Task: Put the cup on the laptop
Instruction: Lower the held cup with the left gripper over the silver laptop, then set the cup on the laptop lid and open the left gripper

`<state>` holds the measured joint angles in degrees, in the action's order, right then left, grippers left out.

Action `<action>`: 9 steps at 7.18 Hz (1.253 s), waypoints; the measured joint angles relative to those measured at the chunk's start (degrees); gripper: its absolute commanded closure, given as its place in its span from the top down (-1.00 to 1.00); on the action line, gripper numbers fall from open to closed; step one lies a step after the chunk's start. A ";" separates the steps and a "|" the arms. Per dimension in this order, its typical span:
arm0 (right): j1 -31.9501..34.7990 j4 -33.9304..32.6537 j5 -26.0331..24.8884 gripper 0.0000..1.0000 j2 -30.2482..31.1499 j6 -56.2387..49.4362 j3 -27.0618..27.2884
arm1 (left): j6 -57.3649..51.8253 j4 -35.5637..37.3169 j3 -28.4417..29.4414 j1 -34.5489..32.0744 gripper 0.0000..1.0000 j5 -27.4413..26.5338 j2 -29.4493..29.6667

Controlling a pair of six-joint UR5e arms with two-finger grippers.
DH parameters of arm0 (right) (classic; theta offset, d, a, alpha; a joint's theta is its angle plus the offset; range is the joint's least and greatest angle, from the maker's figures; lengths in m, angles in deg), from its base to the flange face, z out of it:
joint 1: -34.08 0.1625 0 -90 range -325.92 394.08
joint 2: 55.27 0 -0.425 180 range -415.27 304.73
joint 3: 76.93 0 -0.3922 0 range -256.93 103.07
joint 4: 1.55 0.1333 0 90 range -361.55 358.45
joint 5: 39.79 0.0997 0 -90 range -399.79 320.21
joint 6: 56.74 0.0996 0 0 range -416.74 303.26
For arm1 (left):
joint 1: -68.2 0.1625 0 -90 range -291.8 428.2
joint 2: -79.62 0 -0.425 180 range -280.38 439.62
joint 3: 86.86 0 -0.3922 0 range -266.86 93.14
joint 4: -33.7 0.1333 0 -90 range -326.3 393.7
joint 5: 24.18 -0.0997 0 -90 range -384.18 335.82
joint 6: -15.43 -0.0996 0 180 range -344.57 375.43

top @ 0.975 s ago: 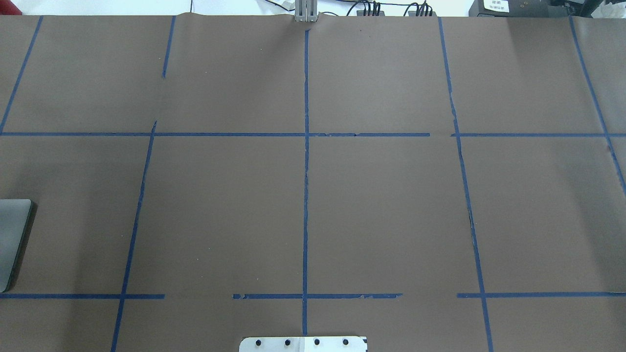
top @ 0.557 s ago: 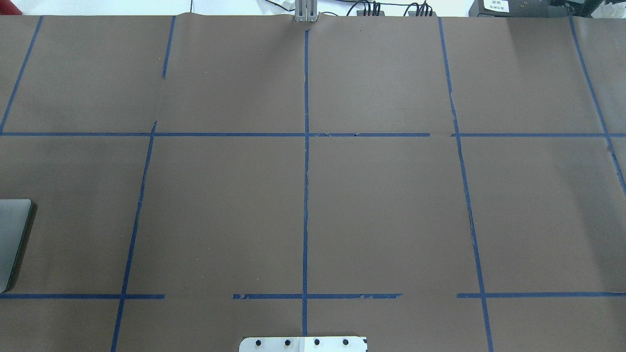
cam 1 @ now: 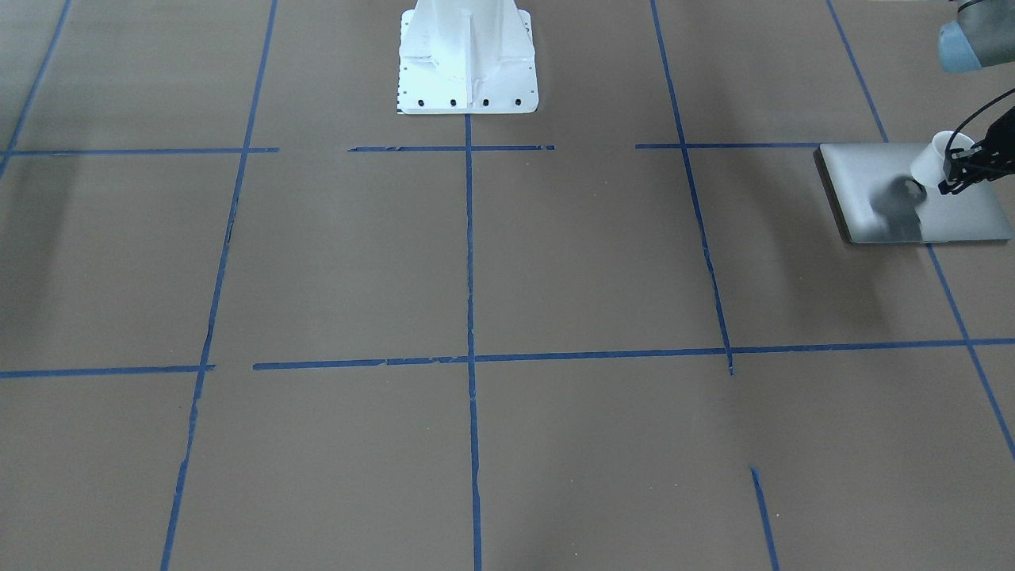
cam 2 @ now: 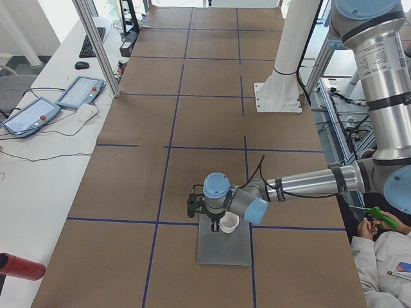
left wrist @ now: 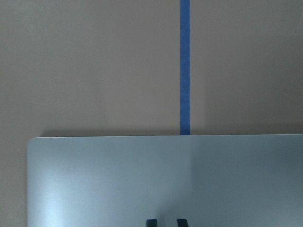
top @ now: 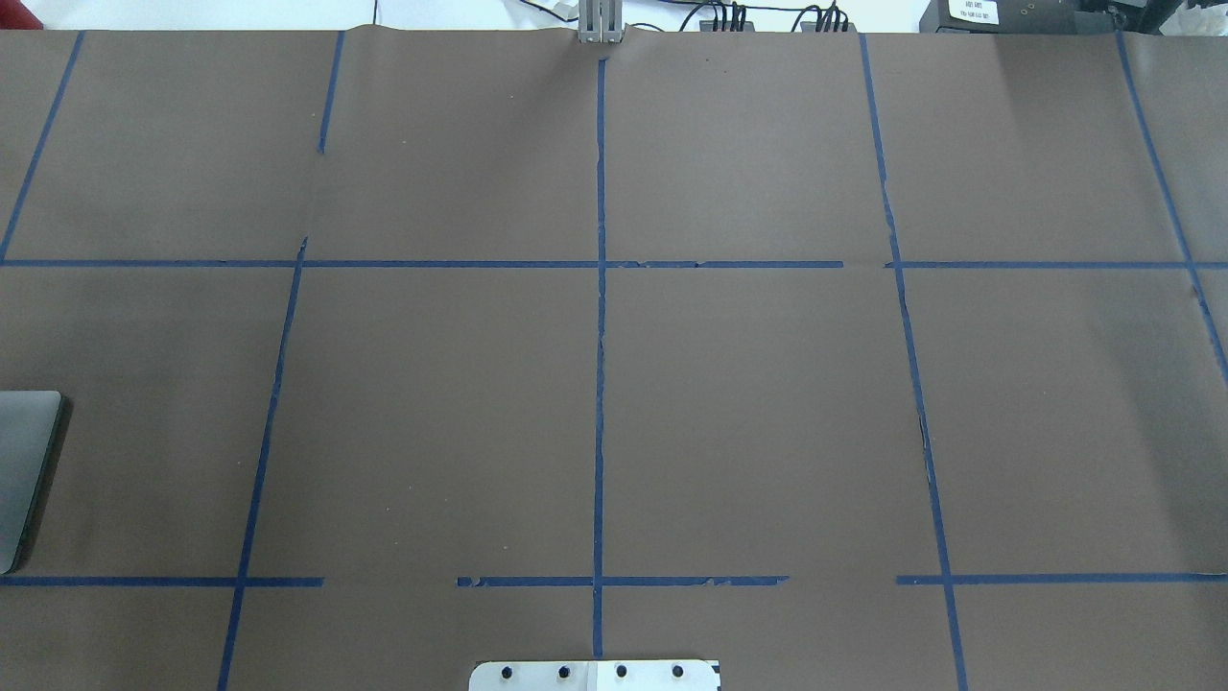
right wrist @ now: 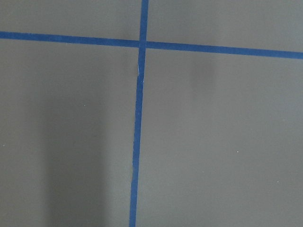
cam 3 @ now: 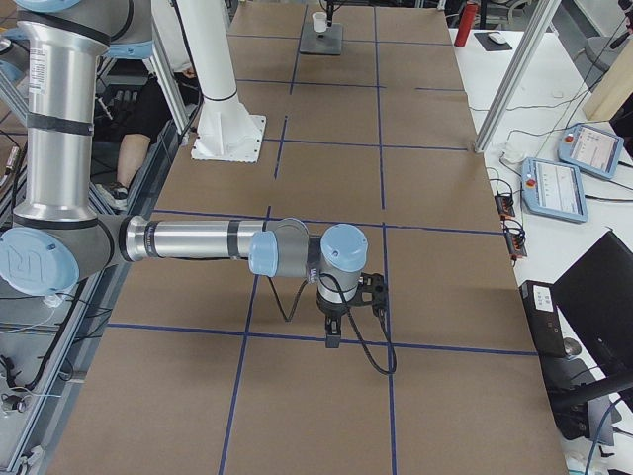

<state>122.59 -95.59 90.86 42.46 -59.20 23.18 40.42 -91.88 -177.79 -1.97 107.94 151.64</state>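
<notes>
The silver-grey laptop [cam 1: 951, 226] lies closed on the brown table at the robot's far left. It also shows in the exterior left view [cam 2: 225, 250], the left wrist view [left wrist: 142, 179], and as a corner in the overhead view [top: 24, 461]. My left gripper [cam 1: 954, 171] is shut on the small white cup [cam 1: 934, 156] and holds it over the laptop's lid, where it casts a dark shadow. The cup [cam 2: 229, 222] hangs under that gripper [cam 2: 217, 224]. My right gripper [cam 3: 332, 339] points down at bare table. I cannot tell whether it is open or shut.
The white robot base [cam 1: 466, 55] stands at the table's robot-side edge. Blue tape lines [cam 1: 469, 254] divide the brown table into squares. A seated person [cam 2: 385, 256] is beside the table, near the left arm. Pendants and cables [cam 3: 559, 183] lie off the table.
</notes>
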 measured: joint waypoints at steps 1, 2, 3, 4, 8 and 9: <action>0.00 0.00 0.00 1.00 0.00 0.00 0.00 | 0.01 -0.01 0.06 0.44 -1.00 0.10 0.12; 0.00 0.00 -0.01 1.00 0.00 0.00 0.00 | -0.01 -0.01 0.27 0.72 -1.00 0.14 0.32; 0.00 0.00 0.01 1.00 0.00 0.00 0.00 | -0.02 -0.01 0.75 0.89 -1.00 0.15 0.62; 0.00 0.00 0.03 1.00 0.00 0.00 0.00 | -0.05 -0.01 1.35 0.98 -1.00 0.16 1.01; 0.00 0.00 0.04 1.00 0.00 0.00 0.00 | -0.14 -0.01 3.19 1.69 0.61 0.23 2.69; 0.00 0.00 0.04 1.00 0.00 0.00 0.00 | -0.17 -0.05 3.47 1.75 0.87 0.19 2.93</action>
<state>122.59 -95.59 90.90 42.46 -59.20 23.18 40.24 -91.93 -174.31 -0.22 108.13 154.57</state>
